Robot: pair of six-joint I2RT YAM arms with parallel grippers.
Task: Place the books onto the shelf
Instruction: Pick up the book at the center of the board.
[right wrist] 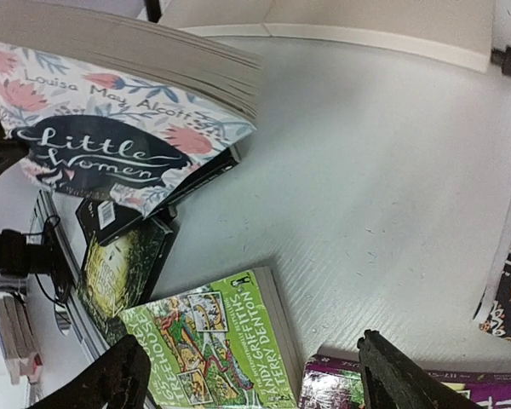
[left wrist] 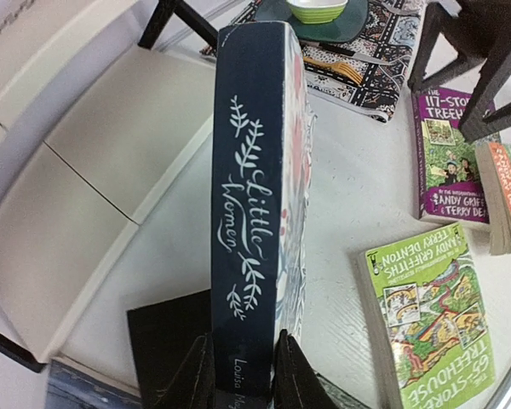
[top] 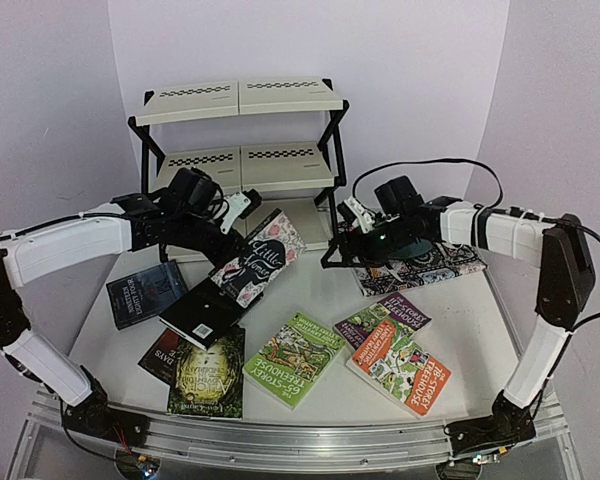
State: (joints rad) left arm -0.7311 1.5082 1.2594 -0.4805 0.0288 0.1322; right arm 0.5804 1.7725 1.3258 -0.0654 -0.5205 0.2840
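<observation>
The left hand (left wrist: 243, 371) is gripping the Little Women book (left wrist: 247, 196) by its spine, up near the shelf (top: 240, 165); the right hand (right wrist: 255, 375) is hovering released. Next, likely: sliding it onto a tier.

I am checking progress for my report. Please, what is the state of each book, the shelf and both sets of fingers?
Little Women book: lifted, tilted.
left fingers: shut on Little Women book.
right fingers: open, empty.
shelf: upright, top and middle tiers without books.
green book: lying flat.
purple book: lying flat.
orange book: lying flat.
dark blue book: lying flat.
black book: lying flat.
</observation>
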